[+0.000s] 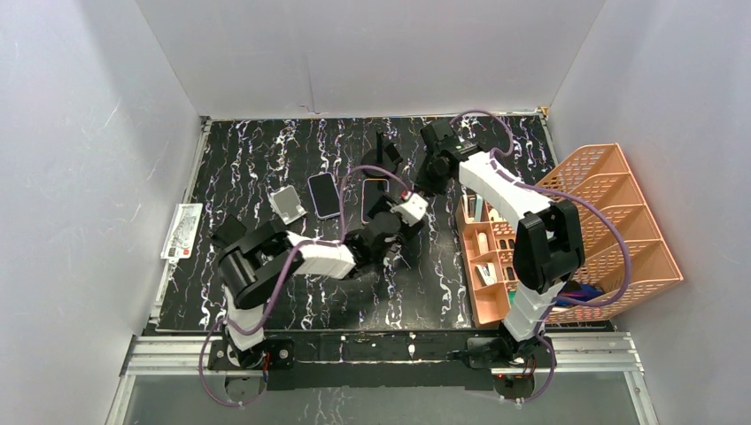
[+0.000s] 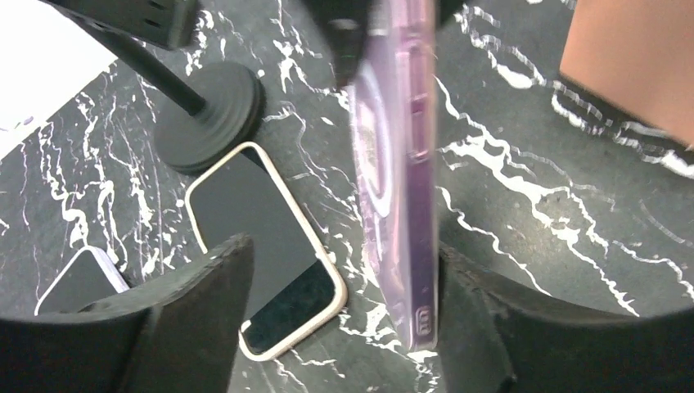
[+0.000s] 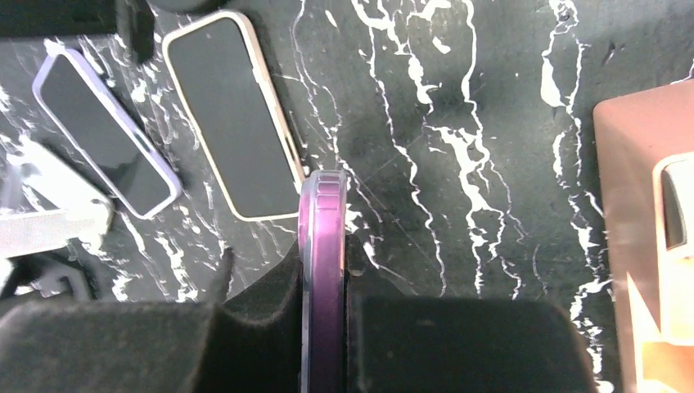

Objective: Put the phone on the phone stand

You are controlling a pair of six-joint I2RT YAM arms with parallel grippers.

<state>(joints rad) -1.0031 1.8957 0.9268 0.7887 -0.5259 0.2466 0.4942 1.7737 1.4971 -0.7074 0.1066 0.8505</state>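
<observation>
Your right tool (image 3: 323,264) is clamped on the purple-cased phone (image 3: 321,217), held on edge above the tabletop (image 3: 491,164). Your left tool (image 2: 342,258) stands apart around it. The phone stand (image 2: 209,115) is not yet loaded.

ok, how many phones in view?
3: purple-cased phone clamped in the right hand; cream-cased phone flat on the table; lavender-cased phone beside it. Orange organiser may hide more.

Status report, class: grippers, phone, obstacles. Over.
Left gripper open. Right gripper shut on purple-cased phone, held on edge. Cream-cased phone lies beside phone stand base.
</observation>
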